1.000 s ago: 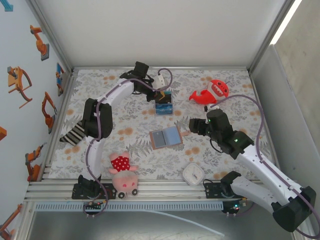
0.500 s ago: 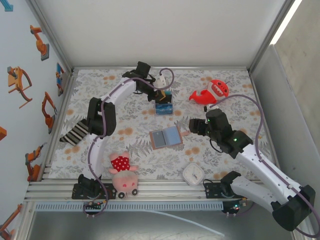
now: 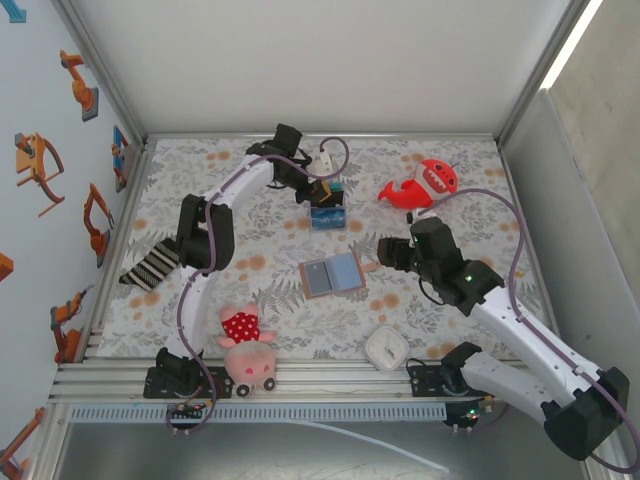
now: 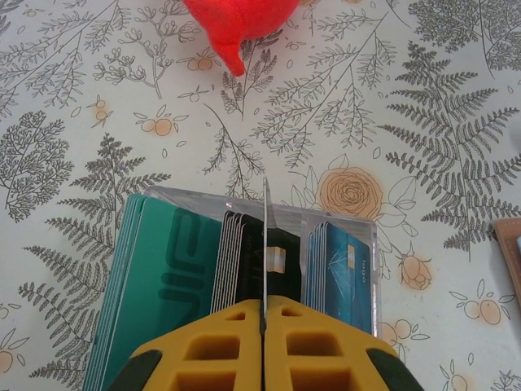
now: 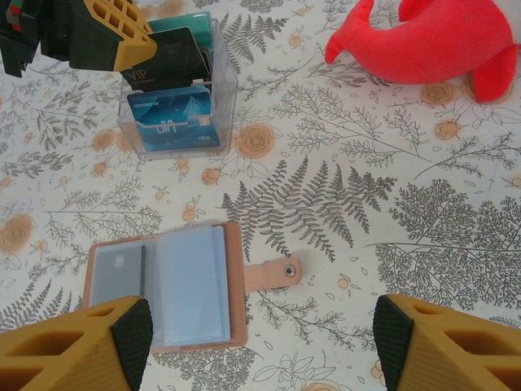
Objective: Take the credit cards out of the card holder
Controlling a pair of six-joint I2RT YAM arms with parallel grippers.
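The card holder lies open on the table, tan with blue-grey sleeves and its snap tab pointing right. A dark card sits in its left pocket. My right gripper hangs open just above it, with nothing between its fingers. At the back, my left gripper hovers over a clear box of teal, black and blue cards. It is shut on a thin credit card, seen edge-on and standing down into the box's middle stack.
A red plush fish lies at the back right, near the clear box. A pink plush pig and a white square gadget sit near the front edge. A striped cloth lies at the left.
The left arm has shifted slightly right over the clear box, its card still pinched. The right arm and the card holder have not moved.
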